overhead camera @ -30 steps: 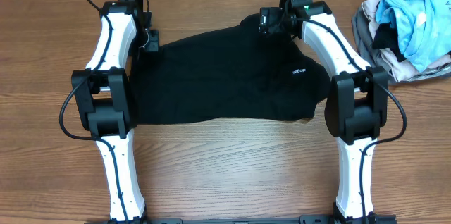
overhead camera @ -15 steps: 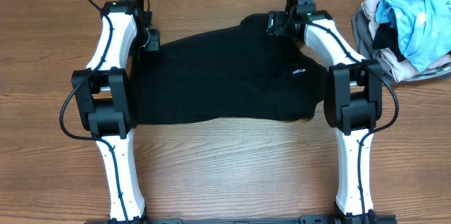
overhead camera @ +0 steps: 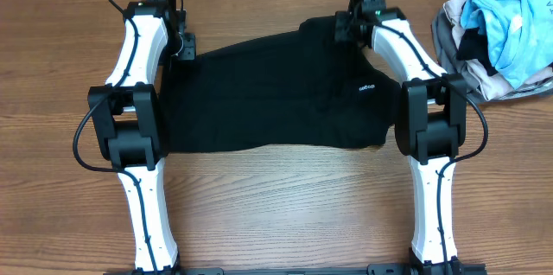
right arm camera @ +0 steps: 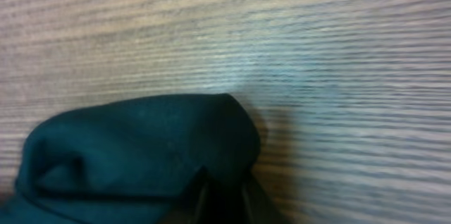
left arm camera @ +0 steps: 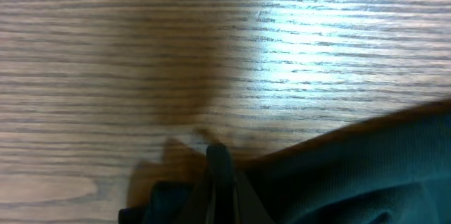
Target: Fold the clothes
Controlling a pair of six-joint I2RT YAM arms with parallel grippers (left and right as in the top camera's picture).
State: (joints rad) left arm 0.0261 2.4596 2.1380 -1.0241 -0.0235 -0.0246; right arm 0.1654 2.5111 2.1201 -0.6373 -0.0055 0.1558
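The clothes [overhead camera: 276,93] are one black garment spread flat across the middle of the table, with a small white logo [overhead camera: 367,89] near its right edge. My left gripper [overhead camera: 183,48] sits at the garment's far-left corner. In the left wrist view its fingers [left arm camera: 220,182] are pressed together with dark fabric [left arm camera: 366,175] bunched around them. At the far-right corner, my right gripper [overhead camera: 343,27] is closing on a raised fold of the cloth [right arm camera: 141,146]. The narrow jaws [right arm camera: 224,199] are about to pinch the edge of that fold.
A bundle of light-blue, grey and beige garments [overhead camera: 497,37] lies at the far right of the wooden table [overhead camera: 285,206]. Both arms reach from the near edge along the garment's two sides.
The right gripper moved a little to the right onto the garment's far-right corner, and its jaws closed most of the way from wide open onto the fabric. The left arm held still.
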